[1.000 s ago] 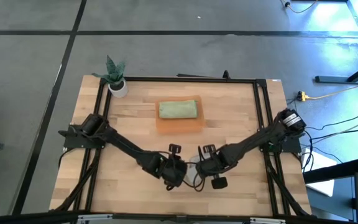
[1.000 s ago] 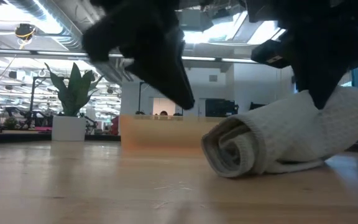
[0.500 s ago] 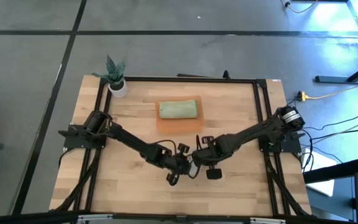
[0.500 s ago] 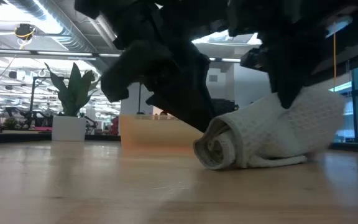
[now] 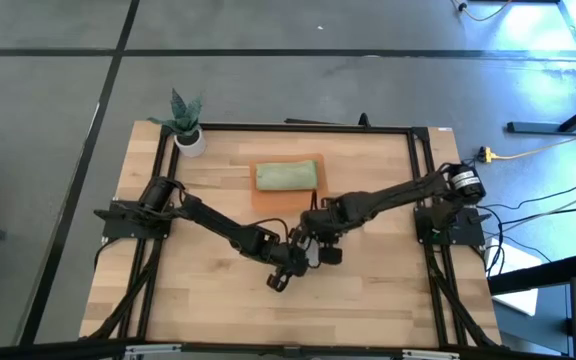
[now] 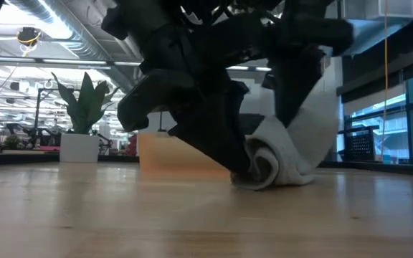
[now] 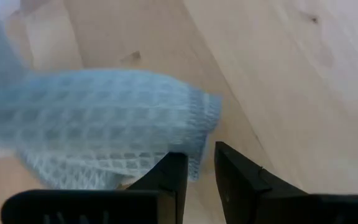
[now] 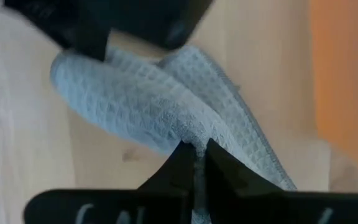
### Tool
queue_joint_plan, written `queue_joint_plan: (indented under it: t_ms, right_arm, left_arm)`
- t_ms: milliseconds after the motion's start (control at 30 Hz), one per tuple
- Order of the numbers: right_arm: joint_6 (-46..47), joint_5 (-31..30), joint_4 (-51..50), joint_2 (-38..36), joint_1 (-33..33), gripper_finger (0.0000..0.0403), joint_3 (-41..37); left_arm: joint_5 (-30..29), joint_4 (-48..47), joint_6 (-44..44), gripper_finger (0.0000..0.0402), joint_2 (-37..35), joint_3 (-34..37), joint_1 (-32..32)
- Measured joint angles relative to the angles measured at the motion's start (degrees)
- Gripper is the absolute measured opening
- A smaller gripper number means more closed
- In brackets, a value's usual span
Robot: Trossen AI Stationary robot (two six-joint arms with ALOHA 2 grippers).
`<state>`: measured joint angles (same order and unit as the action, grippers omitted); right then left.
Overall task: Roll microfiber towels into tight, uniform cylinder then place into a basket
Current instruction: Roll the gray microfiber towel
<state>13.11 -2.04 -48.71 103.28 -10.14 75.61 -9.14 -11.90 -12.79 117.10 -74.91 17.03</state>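
A white waffle-weave towel point(image 6: 296, 140), rolled into a cylinder, sits near the table's middle with its rolled end point(image 6: 264, 165) on the wood and its other end raised. It also shows in the left wrist view point(image 7: 104, 118) and the right wrist view point(image 8: 135, 93). My right gripper point(image 5: 315, 228) is shut on its raised part. My left gripper point(image 5: 293, 256) is at its low end, fingers almost together. The orange basket point(image 5: 258, 205) lies just beyond, with a rolled green towel point(image 5: 286, 177) in it. My left gripper has the knitted edge of the roll's low end point(image 7: 196, 158) between its two fingertips point(image 7: 174, 174), coming in low and slanting from the table's left near side. That end rests on the table. My right gripper pinches a fold of the towel's outer layers point(image 8: 194, 144) between its two fingers point(image 8: 219, 165), from above. The held part is lifted, and the roll slants down from it to the table.
A small white plant pot point(image 5: 190, 140) stands at the far left corner, also in the low view point(image 6: 77, 147). Black frame rails point(image 5: 418, 180) run along the table's edges. Bare wood lies toward the near edge.
My right gripper has gone toward the far edge and the basket, drawing the towel with it. The roll has slid that way and now stands steeper, its held end lifted. My left gripper has followed toward the roll's low end and closed in on it.
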Motion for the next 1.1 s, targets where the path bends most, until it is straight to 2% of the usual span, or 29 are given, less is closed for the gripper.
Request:
queue_joint_plan:
  t_ms: [267,400,633,833,1100]
  right_arm:
    - [-4.3,3.1,3.9,0.2,3.9,0.0018,-0.1]
    - [-4.7,4.1,3.7,0.2,5.2,0.0018,-1.2]
    - [-5.9,8.3,3.7,0.2,5.0,0.0018,-3.5]
    - [-5.2,11.1,3.7,0.2,2.4,0.0018,-4.4]
    - [-3.2,11.2,3.2,0.2,-4.2,0.0018,-4.5]
  left_arm:
    - [0.0,-1.0,-0.9,0.0069,0.0,0.0,0.0]
    - [-2.0,-4.1,0.7,0.0069,-1.3,0.0,1.4]
    - [-10.1,-13.6,5.0,0.0069,-6.5,0.0,3.0]
    - [-19.0,-17.1,6.7,0.0069,-8.8,-0.1,2.0]
    - [-16.1,-16.4,6.5,0.0069,-7.1,0.0,0.0]
